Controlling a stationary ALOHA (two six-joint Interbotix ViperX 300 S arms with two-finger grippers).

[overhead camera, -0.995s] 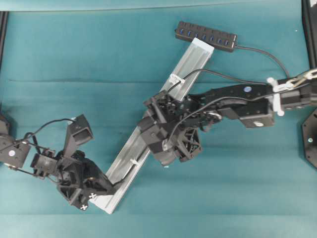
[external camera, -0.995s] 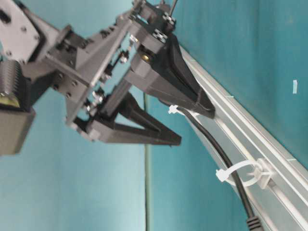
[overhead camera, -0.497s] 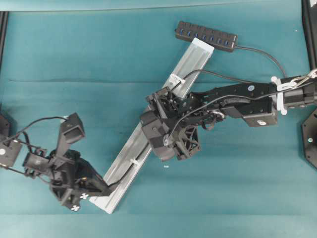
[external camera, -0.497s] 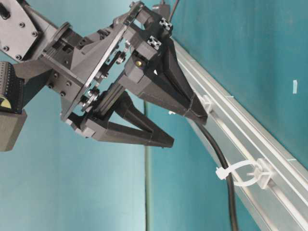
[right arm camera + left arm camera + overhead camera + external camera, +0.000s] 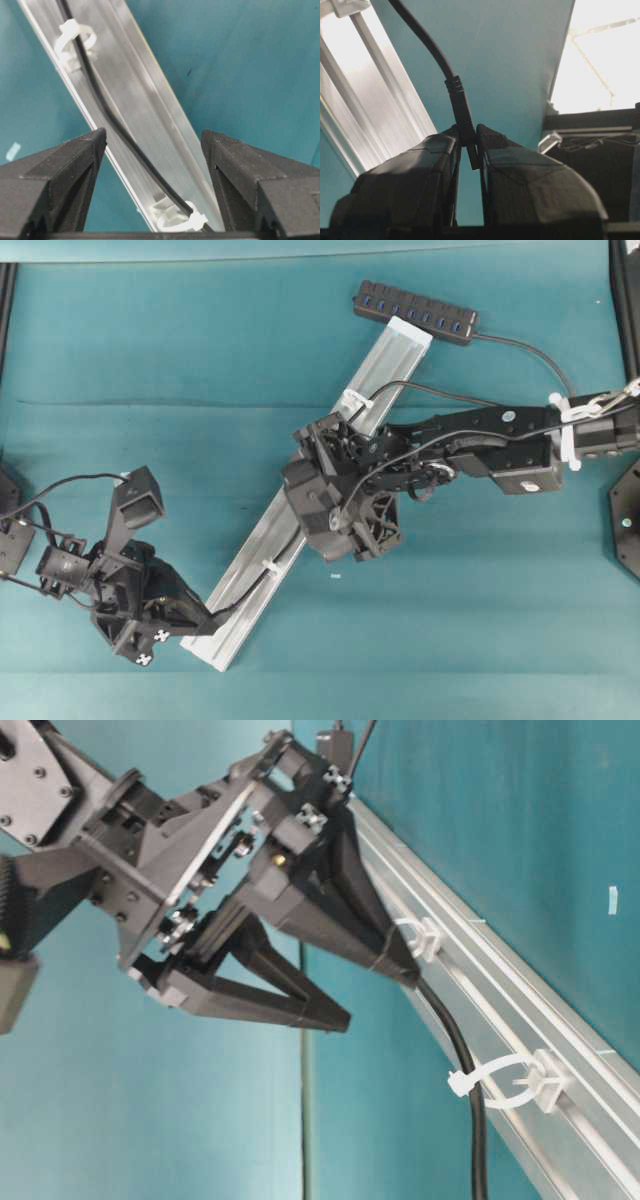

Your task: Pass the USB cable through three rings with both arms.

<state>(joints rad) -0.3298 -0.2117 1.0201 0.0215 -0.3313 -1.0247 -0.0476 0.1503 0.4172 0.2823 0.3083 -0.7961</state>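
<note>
A long silver rail (image 5: 385, 370) lies diagonally on the teal table. The black USB cable (image 5: 243, 594) runs along it through the white rings (image 5: 75, 37) (image 5: 182, 217). The table-level view shows the same two rings (image 5: 420, 935) (image 5: 505, 1085) with the cable (image 5: 465, 1055) threaded through both. The top ring (image 5: 355, 400) sits near the rail's far end. My left gripper (image 5: 212, 621) is off the rail's near end, shut on the cable's plug (image 5: 465, 120). My right gripper (image 5: 153, 136) hovers open over the rail's middle, holding nothing.
A black multi-port hub (image 5: 415, 312) lies at the rail's far end, its own lead (image 5: 545, 350) running off to the right. Black arm bases (image 5: 628, 505) stand at the table's right edge.
My left gripper has drawn the plug slightly left, away from the rail's end. The right gripper has shifted slightly up the rail, uncovering the middle ring at table level.
</note>
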